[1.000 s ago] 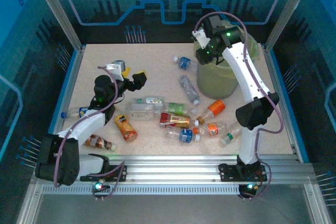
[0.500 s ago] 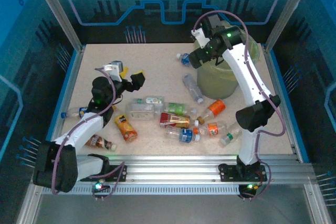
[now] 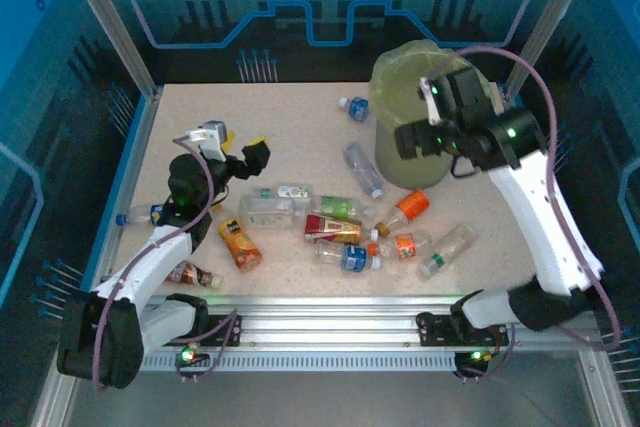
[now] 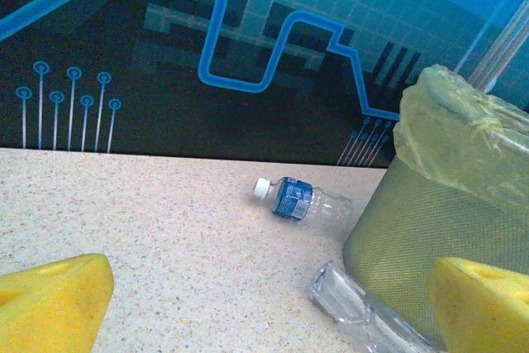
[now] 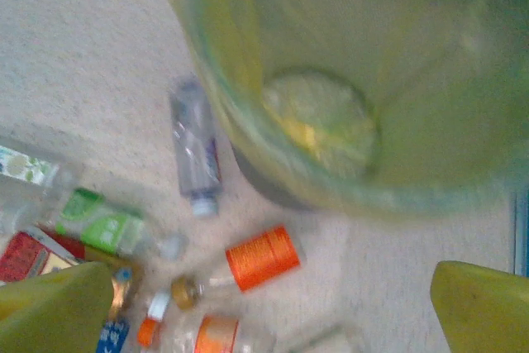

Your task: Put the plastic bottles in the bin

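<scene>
The orange-labelled clear plastic bottle (image 5: 263,258) is seen lying slantwise, just nearside of the right claw (image 5: 264,312), which is spread wide and empty.

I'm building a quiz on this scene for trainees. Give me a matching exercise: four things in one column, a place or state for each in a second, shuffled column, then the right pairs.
1. bin
2. white-capped blue bottle
3. left gripper
4. right gripper

A. lying alone on the far side, left of the bin
B. open, up by the bin's mouth
C. lined with a yellow-green bag
D. open, over the left part of the table

Pairs: 1-C, 2-A, 3-D, 4-B
</scene>
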You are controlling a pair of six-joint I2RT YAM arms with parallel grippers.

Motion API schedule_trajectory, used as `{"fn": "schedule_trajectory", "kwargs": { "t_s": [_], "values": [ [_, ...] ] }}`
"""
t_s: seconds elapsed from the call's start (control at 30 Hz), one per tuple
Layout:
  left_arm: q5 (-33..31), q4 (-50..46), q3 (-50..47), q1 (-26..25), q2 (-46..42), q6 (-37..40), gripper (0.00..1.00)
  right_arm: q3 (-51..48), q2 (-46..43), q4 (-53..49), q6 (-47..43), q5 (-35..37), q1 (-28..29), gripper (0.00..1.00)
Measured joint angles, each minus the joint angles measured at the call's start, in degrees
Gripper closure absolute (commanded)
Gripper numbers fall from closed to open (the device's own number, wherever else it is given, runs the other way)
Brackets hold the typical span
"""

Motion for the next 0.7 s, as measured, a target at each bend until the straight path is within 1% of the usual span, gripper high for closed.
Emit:
{"fn": "schedule_trajectory", "kwargs": {
  "t_s": [0.1,0.17,0.37,0.57,0.7],
  "values": [
    [-0.35,0.22,-0.11,0.0,0.02,-0.13,0.01,-7.23,-7.21,-0.94,5.53,1.68,-0.35,0.0],
    [-0.35,0.42,-0.11,0.0,0.15,-0.44,0.01,-13.84,-12.94,-1.09,10.38,2.4,-1.31,0.0],
    [-1.86,2.27,-0.11,0.0,1.55,-1.79,0.01,-28.55,-24.15,-2.75,22.01,2.51,-4.13,0.0],
    [-6.4,5.51,-0.11,0.0,2.91,-3.04,0.01,-41.22,-29.94,-3.06,31.67,0.33,-6.71,0.0],
    [-8.39,6.36,-0.09,0.0,3.74,-3.3,0.01,-49.57,-30.64,-2.32,36.15,-1.64,-8.33,0.0]
  ]
}}
